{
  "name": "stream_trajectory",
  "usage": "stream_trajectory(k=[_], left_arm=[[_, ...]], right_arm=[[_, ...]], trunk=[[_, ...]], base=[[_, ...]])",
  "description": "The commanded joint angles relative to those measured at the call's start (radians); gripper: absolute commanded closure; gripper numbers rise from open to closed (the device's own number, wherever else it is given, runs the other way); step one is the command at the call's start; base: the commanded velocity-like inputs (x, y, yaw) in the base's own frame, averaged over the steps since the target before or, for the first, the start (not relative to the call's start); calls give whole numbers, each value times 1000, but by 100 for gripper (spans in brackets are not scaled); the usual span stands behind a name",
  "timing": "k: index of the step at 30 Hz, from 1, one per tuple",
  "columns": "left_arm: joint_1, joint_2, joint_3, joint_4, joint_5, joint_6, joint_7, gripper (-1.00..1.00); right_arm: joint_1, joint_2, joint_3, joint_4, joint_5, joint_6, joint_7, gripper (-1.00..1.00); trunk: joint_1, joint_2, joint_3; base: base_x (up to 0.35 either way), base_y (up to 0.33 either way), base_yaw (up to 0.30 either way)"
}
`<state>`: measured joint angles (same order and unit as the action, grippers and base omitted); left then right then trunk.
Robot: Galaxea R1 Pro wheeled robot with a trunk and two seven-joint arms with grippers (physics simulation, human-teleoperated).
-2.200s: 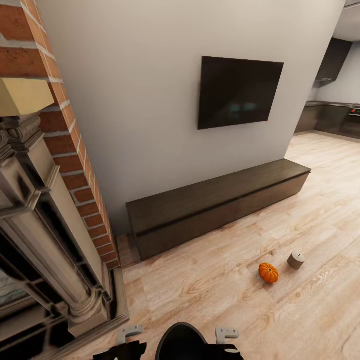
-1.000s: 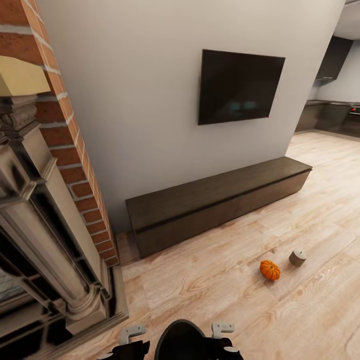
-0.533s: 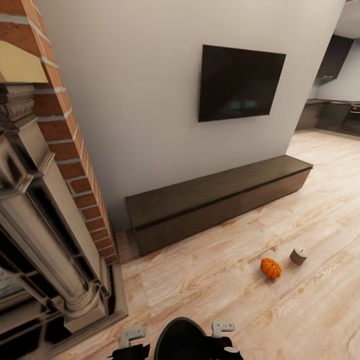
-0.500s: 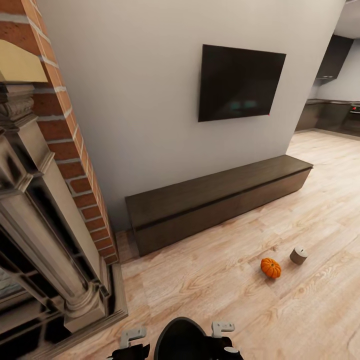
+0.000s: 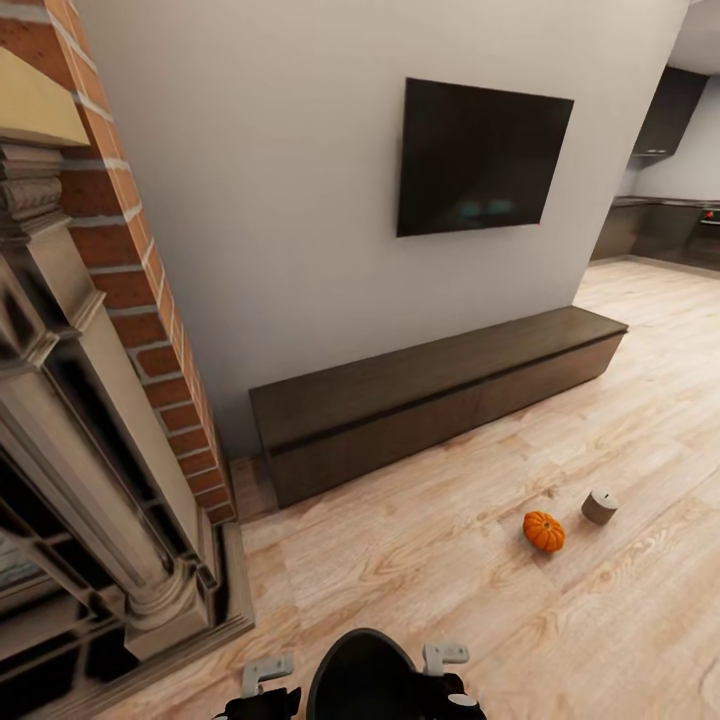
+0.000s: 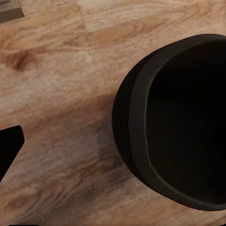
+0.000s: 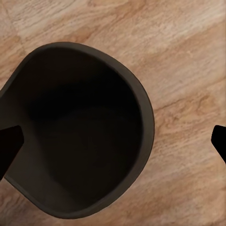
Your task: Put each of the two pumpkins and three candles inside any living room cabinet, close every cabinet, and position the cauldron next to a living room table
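The black cauldron [image 5: 362,680] sits at the bottom middle of the head view, between my left gripper [image 5: 262,672] and my right gripper [image 5: 447,657]. In the right wrist view the cauldron [image 7: 80,132] lies below the right gripper [image 7: 114,141], whose fingertips [image 7: 9,146] stand far apart. The left wrist view has the cauldron [image 6: 179,122] beside one dark fingertip [image 6: 7,146]. One orange pumpkin [image 5: 544,531] and one grey candle [image 5: 599,506] stand on the floor to the right. The long dark cabinet [image 5: 400,400] runs along the wall with its fronts shut.
A brick and stone fireplace [image 5: 90,450] rises close on the left, its hearth edge [image 5: 235,600] jutting onto the wood floor. A black TV [image 5: 480,155] hangs above the cabinet. Dark kitchen units [image 5: 660,230] lie far right. Open floor spreads ahead and right.
The whole picture has shifted slightly, so the camera has moved. The cauldron stays between the grippers; pumpkin, candle and cabinet keep their places relative to each other.
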<state>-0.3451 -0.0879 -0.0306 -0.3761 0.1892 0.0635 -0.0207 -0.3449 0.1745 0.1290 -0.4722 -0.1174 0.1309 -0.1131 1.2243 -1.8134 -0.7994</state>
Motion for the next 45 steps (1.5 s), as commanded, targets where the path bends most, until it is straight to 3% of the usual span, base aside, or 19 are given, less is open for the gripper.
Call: stream_trajectory(k=[1, 45], left_arm=[[0, 0, -3, -1, 10, 6, -1, -100], [0, -30, -55, 35, 10, -10, -1, -100]], right_arm=[[0, 0, 4, -2, -11, 4, -8, -100], [0, 0, 9, 20, -11, 4, -8, -100]], trunk=[[4, -8, -4], [173, -316, -142]], base=[[0, 0, 0], [0, 0, 0]])
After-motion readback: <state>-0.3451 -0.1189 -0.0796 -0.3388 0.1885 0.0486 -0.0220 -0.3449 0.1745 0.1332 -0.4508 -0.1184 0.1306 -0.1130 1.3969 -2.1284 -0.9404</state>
